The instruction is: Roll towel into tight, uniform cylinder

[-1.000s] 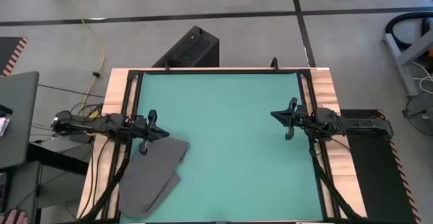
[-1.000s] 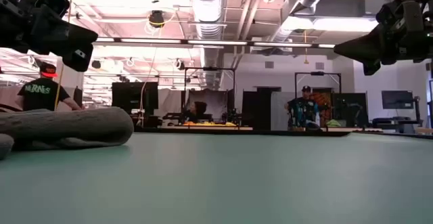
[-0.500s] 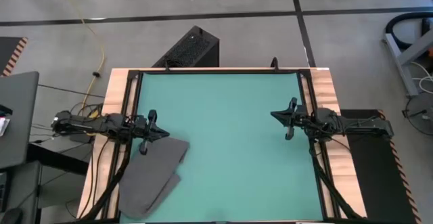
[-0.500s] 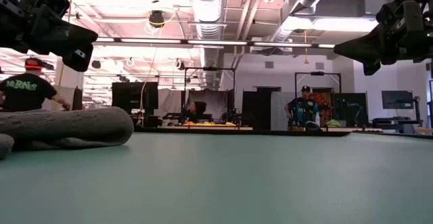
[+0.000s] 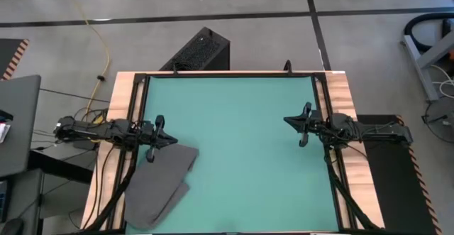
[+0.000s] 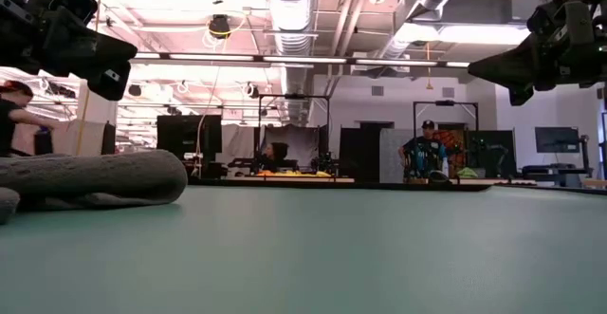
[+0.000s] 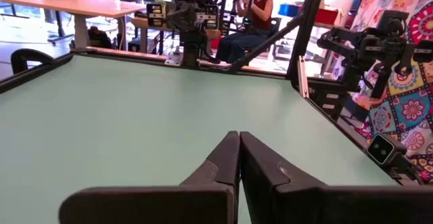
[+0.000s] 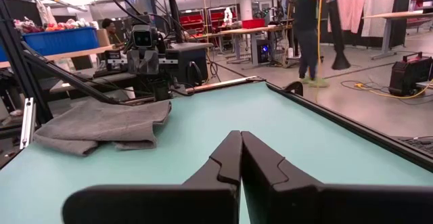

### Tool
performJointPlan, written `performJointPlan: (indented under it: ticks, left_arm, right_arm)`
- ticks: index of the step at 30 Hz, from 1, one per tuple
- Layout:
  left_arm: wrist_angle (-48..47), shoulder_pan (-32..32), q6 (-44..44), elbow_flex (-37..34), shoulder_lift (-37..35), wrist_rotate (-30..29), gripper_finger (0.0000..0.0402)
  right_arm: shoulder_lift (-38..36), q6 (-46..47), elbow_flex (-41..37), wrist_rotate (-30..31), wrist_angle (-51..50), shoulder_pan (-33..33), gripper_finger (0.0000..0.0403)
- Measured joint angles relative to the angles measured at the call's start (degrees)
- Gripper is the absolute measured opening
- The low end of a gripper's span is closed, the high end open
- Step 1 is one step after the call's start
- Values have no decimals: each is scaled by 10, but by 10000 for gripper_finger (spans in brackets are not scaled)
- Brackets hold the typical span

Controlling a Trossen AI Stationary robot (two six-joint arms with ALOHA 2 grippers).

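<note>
- Towel of dark grey soft cloth (image 5: 163,182) lies loosely folded and unrolled at the near-left corner of the green mat (image 5: 234,143), directly below and just beside the left gripper (image 5: 152,141); from above I cannot tell whether the fingertips touch the cloth's top edge.
- Left gripper hangs over the mat's left edge with its two dark fingers (image 7: 230,158) pressed flat together and nothing between them — the left wrist view shows only bare mat ahead of them.
- Right gripper (image 5: 301,127) sits well apart from the towel, over the mat's right edge, with its fingers (image 8: 233,158) likewise closed tight and holding nothing.
- In the right wrist view the towel (image 8: 101,126) rests flat in two uneven layers across the mat, in front of the left arm's base.
- Between the two grippers the mat is open all the way across, bounded by a black frame (image 5: 227,74) on the wooden table (image 5: 120,100).
- From table height the towel (image 6: 90,179) shows as a low rounded hump cut off by the picture's left side; its far layers are hidden.
- Beyond the table stands a black perforated box (image 5: 200,50) on the floor — a person (image 7: 247,21) sits in the room behind.
</note>
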Motion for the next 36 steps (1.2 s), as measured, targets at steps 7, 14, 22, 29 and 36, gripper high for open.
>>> performJointPlan:
  ticks: [7,14,22,29,36]
  left_arm:
    - [0,0,0,0,0,0,0]
    - [0,0,0,0,0,0,0]
    - [2,0,0,0,0,-2,0]
    - [4,0,-77,0,0,-16,0]
    - [19,0,-96,0,0,-32,1]
  right_arm:
    - [0,0,0,0,0,0,29]
    - [0,0,0,0,0,0,29]
    - [0,0,0,0,0,0,29]
    - [0,135,0,1,2,0,29]
    - [1,145,0,2,45,0,29]
